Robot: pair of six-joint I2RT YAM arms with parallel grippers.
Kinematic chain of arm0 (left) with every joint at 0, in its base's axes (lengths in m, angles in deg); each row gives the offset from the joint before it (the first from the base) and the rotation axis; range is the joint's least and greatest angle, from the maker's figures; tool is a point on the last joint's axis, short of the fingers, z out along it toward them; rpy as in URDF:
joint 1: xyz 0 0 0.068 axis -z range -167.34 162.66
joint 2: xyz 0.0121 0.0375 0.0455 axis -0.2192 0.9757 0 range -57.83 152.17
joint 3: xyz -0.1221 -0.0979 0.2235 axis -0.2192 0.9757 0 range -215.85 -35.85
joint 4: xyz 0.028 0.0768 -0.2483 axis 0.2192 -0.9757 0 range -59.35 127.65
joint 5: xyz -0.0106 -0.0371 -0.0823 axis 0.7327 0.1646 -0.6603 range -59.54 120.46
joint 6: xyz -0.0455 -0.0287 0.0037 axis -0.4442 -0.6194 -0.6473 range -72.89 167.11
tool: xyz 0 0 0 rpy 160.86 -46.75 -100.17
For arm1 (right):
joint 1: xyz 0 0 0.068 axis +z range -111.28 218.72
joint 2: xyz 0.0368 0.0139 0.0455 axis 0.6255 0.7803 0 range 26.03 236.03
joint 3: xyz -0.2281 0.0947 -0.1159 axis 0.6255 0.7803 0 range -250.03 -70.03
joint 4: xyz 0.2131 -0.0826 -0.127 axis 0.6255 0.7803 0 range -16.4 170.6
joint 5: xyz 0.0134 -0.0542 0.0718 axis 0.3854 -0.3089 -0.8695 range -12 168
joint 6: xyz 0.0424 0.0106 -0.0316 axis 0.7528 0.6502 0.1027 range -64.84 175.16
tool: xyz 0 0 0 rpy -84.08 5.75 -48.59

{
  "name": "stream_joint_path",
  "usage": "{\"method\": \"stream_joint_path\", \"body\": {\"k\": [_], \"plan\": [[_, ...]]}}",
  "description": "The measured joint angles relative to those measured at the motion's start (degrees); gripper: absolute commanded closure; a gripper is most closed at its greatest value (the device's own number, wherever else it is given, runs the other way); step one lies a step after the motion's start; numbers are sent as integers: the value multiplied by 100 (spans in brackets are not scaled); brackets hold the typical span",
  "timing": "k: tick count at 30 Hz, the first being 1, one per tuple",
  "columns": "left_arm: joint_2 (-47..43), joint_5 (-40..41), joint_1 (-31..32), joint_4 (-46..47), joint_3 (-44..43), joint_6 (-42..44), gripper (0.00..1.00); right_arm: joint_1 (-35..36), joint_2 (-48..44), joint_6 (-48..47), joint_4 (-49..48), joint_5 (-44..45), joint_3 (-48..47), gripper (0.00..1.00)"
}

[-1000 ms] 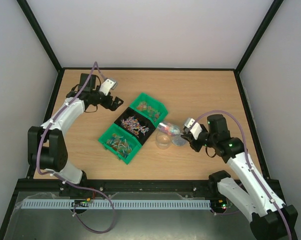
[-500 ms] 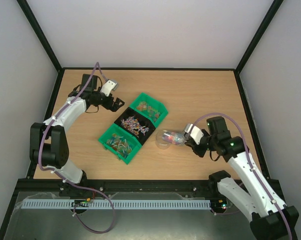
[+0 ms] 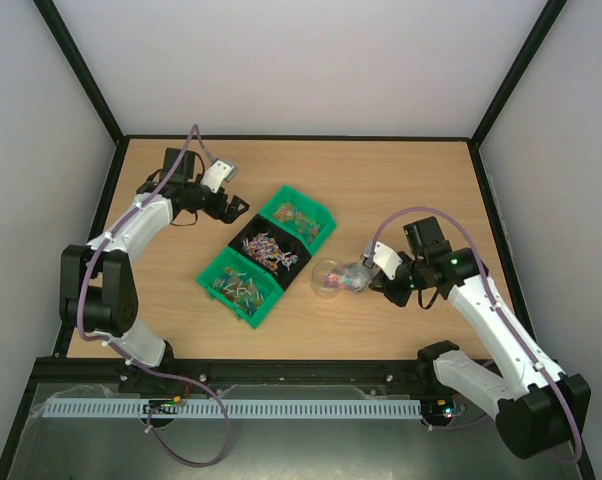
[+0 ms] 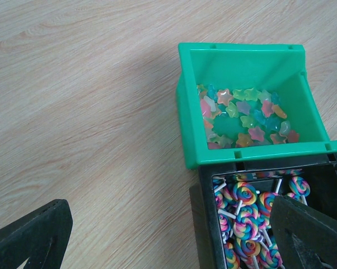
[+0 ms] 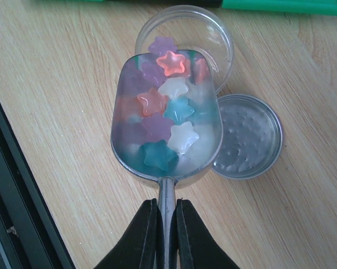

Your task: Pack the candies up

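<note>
Right gripper [image 5: 167, 224] clamped on a loaded scoop [image 5: 167, 190]; left gripper [image 4: 169, 224] spread wide over the table [image 4: 90, 112].

In the right wrist view we see the right gripper's two fingers pressed together on the thin metal handle of the scoop, whose bowl extends straight ahead of them. The candies [image 5: 173, 117], star-shaped and in pink, purple, white, teal and red, fill that bowl just beyond the fingertips. The scoop's front lip sits over the mouth of a clear round jar [image 5: 213, 39], further ahead of the gripper. A silver lid [image 5: 249, 137] lies flat on the table, just right of the bowl. The left gripper's fingers stand fully apart and hold nothing. Ahead of it and to its right is a green bin [image 4: 185, 112] of more star candies, with a black bin [image 4: 205, 224] of lollipops [image 4: 244, 207] nearer its right finger.
</note>
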Motion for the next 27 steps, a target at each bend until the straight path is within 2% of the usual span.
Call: {"method": "stream_joint_path", "body": {"k": [27], "plan": [[9, -2, -7, 46, 33, -46, 1, 260, 802, 87, 162, 398, -522, 99]]}}
